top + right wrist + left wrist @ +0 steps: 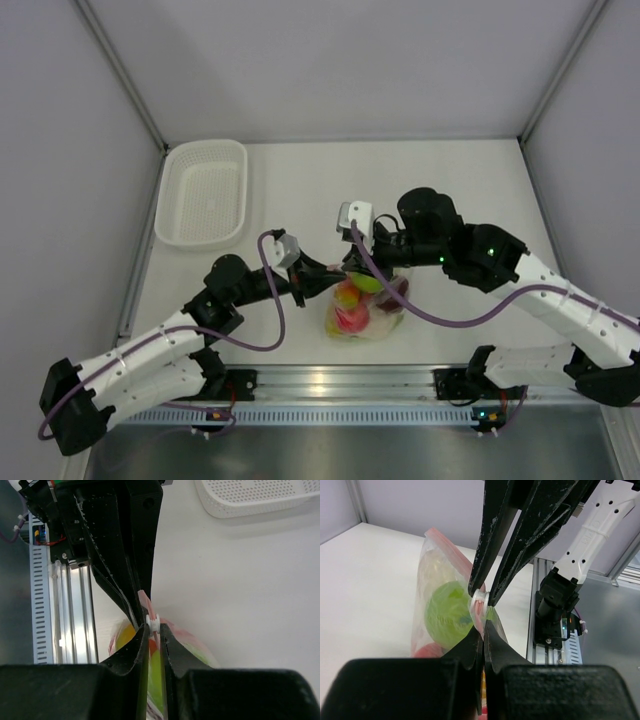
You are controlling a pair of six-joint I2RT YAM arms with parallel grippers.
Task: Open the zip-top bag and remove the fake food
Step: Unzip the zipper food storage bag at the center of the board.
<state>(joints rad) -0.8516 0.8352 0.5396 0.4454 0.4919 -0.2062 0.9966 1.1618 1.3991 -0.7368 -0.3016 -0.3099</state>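
The zip-top bag (368,314) is held upright just off the table near the front rail, with green (368,283), yellow and red fake food (350,308) inside. My left gripper (322,281) is shut on the bag's pinkish zip edge (479,611), just below the white slider (479,596). A green fruit (447,612) shows through the plastic. My right gripper (357,262) comes from the opposite side and is shut on the slider (152,621), tips touching it on both sides. The pink strip (144,599) runs between the two grippers' fingers.
A white perforated basket (200,192) lies at the back left and shows in the right wrist view (250,500). The aluminium front rail (330,382) runs just in front of the bag, with the right arm's base (555,602) on it.
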